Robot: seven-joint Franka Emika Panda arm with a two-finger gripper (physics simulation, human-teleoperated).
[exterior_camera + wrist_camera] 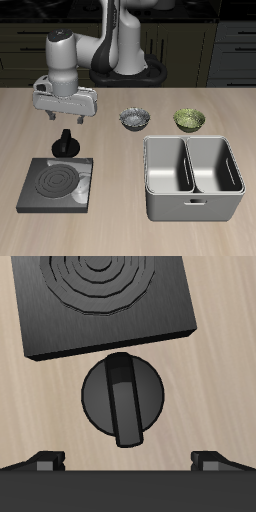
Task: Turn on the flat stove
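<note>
The flat stove [58, 183] is a low dark grey slab with spiral burner rings, lying near the table's front edge. Its black round knob [65, 143] stands on the table just behind the slab, with a raised bar handle. My gripper [66, 120] hangs directly above the knob, open and holding nothing. The wrist view shows the knob [123, 401] centred between my two fingertips [47, 459], with the stove's slab [105, 306] and its rings beyond it. The fingers sit well apart and clear of the knob.
A grey two-compartment metal bin [193, 198] sits beside the stove near the front edge. Farther back stand a grey patterned bowl [133, 119] and a green bowl [189, 120]. Dark cabinets line the back.
</note>
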